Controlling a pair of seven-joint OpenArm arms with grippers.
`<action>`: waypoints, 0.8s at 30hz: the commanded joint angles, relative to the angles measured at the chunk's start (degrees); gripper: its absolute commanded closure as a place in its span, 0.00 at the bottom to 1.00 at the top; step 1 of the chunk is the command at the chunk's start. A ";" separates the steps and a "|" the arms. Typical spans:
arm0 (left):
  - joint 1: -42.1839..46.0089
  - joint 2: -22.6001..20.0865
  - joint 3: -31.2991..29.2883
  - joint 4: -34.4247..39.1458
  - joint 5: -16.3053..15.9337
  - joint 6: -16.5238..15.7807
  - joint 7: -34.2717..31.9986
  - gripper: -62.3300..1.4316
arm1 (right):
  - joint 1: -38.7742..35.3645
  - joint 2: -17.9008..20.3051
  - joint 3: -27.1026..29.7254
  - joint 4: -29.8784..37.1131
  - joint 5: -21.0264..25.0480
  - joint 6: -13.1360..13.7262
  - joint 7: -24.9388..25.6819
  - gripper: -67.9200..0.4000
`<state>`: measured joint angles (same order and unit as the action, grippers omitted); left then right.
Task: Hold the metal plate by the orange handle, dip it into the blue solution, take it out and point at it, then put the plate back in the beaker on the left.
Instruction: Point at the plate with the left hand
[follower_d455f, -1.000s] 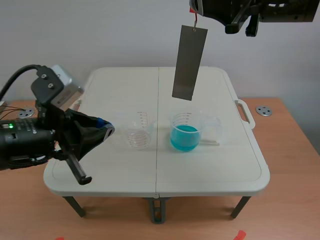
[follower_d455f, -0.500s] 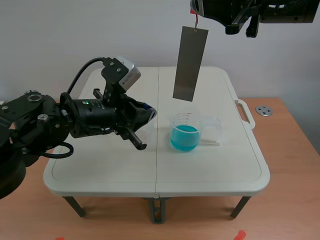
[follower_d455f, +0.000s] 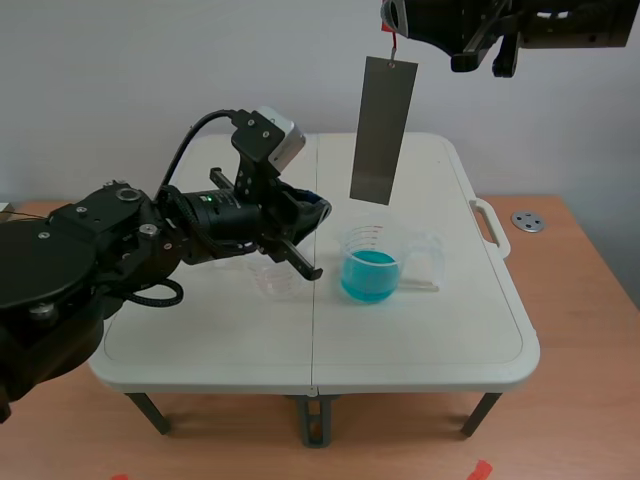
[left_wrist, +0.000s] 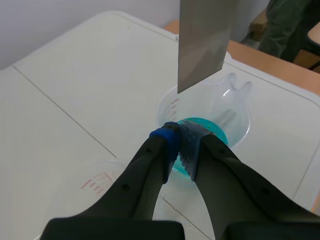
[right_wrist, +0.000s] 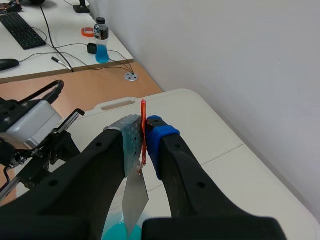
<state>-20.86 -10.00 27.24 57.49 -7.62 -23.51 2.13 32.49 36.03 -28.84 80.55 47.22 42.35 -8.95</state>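
The metal plate, a plain grey strip, hangs upright by its orange handle, pinched in the raised right gripper. Just under its lower edge the left gripper, fingers pressed together, points over the blue solution.

My left pincer, fingers together, has swung in from the tabletop's left side, now beside the blue beaker, near the metal plate's lower end.

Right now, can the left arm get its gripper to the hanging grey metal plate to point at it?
Probably yes: the grey metal plate hangs just ahead of the shut left gripper, and nothing stands between them.
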 joint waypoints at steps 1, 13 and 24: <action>-1.25 0.87 -0.24 0.52 -0.15 1.03 -1.49 0.96 | 1.44 0.59 0.83 0.37 1.01 0.37 1.11 0.98; -1.22 2.67 -0.24 0.42 2.32 6.45 -3.19 0.96 | 1.44 0.59 0.83 0.37 1.01 0.37 1.11 0.98; -1.20 2.45 -0.24 0.42 2.78 6.45 -3.19 0.96 | 1.44 0.59 0.83 0.37 1.01 0.37 1.11 0.98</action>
<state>-20.97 -7.64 27.24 56.71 -4.49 -16.97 -0.30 32.49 36.03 -28.84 80.55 47.22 42.35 -8.95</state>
